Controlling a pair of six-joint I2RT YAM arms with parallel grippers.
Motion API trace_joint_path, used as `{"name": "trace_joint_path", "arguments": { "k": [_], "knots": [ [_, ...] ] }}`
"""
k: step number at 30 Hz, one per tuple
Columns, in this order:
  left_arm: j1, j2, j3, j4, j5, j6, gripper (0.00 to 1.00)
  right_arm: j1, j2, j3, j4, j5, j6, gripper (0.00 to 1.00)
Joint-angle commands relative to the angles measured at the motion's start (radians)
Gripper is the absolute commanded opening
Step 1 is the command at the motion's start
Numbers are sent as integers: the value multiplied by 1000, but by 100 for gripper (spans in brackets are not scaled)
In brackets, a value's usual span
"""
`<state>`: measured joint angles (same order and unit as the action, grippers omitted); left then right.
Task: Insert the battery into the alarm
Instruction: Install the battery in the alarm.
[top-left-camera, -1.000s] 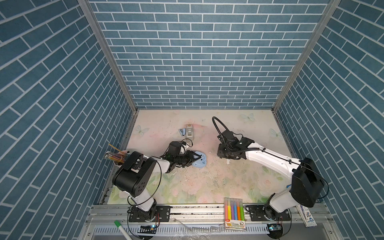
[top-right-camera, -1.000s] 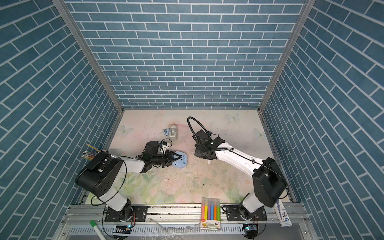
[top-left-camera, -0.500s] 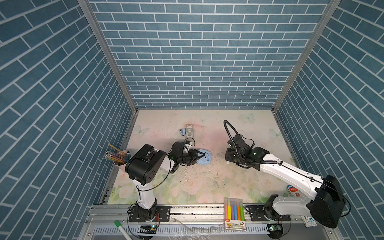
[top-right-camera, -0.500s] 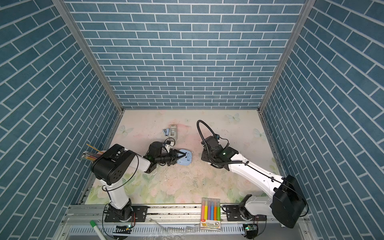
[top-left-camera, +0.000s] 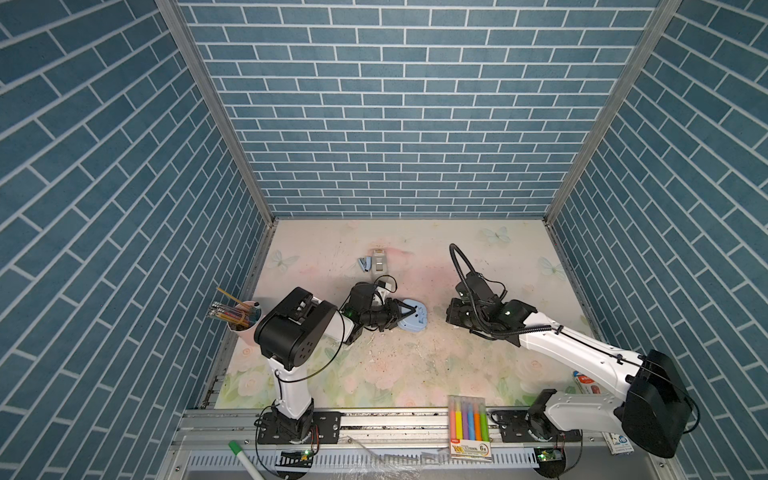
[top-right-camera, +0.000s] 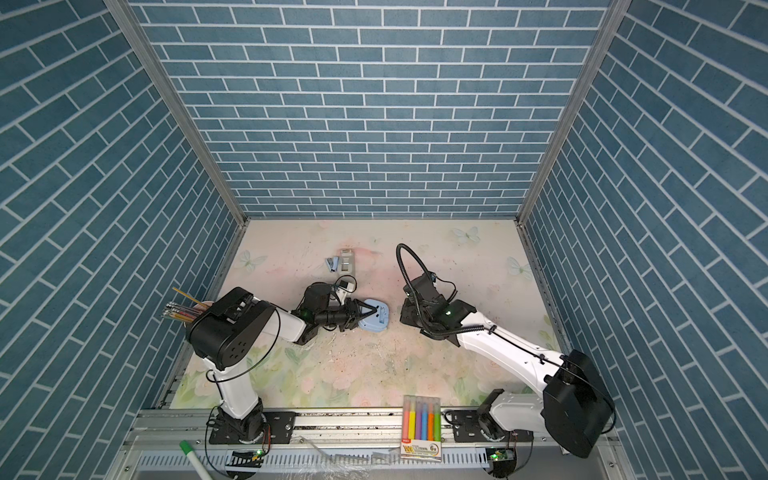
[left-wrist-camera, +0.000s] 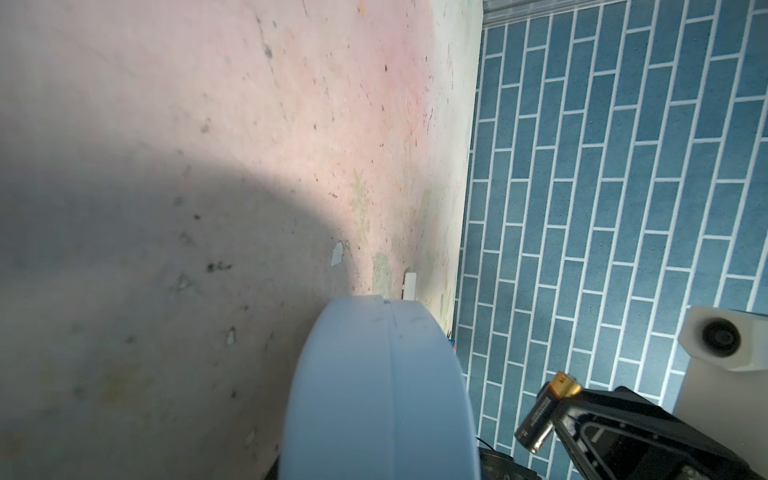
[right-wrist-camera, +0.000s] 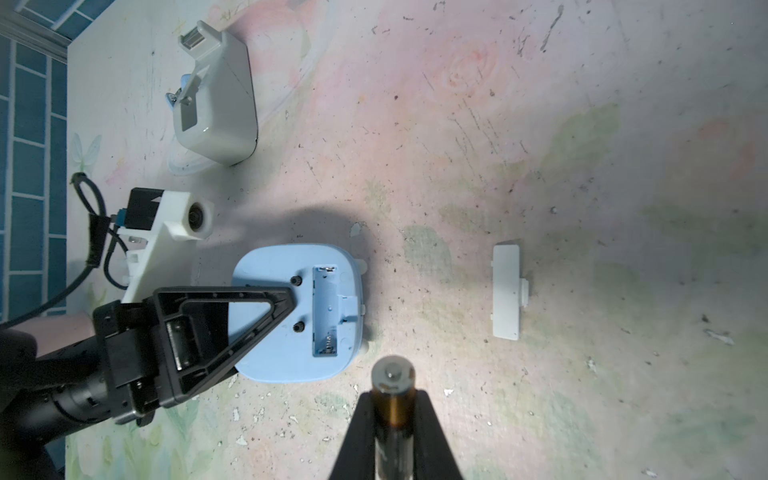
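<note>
The alarm (right-wrist-camera: 297, 311) is a light-blue clock lying face down on the table, its back up and the battery slot (right-wrist-camera: 325, 311) uncovered. It shows in both top views (top-left-camera: 412, 322) (top-right-camera: 376, 322) and fills the bottom of the left wrist view (left-wrist-camera: 378, 395). My left gripper (right-wrist-camera: 286, 297) (top-left-camera: 404, 314) (top-right-camera: 365, 314) is shut on the alarm's edge, one finger lying across its back. My right gripper (right-wrist-camera: 392, 415) (top-left-camera: 455, 318) (top-right-camera: 407, 318) is shut on the battery (right-wrist-camera: 392, 390) (left-wrist-camera: 544, 415), black with a copper end. It hovers beside the alarm, a short way off.
A white battery cover (right-wrist-camera: 507, 291) lies on the table past the alarm. A grey boxy device (right-wrist-camera: 216, 108) (top-left-camera: 379, 262) stands toward the back. A cup of pencils (top-left-camera: 241, 318) is by the left wall. A marker pack (top-left-camera: 468, 428) rests on the front rail.
The right arm's elbow has swung out to the right, and its gripper with the battery has backed slightly away from the alarm. The left arm has shifted the alarm a little rightward.
</note>
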<state>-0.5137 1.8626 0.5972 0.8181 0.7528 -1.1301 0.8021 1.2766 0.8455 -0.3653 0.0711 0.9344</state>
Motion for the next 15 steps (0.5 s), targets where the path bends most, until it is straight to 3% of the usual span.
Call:
{"name": "trace_joint_path", "arguments": {
  "k": [1,15],
  "knots": [
    [-8,8,1,-88,-24,24,2,-2,42,19,89,-59,-7,0],
    [-8,24,-7,-77,-30,24,2,-3,241,124,163,-124,-6,0]
  ]
}}
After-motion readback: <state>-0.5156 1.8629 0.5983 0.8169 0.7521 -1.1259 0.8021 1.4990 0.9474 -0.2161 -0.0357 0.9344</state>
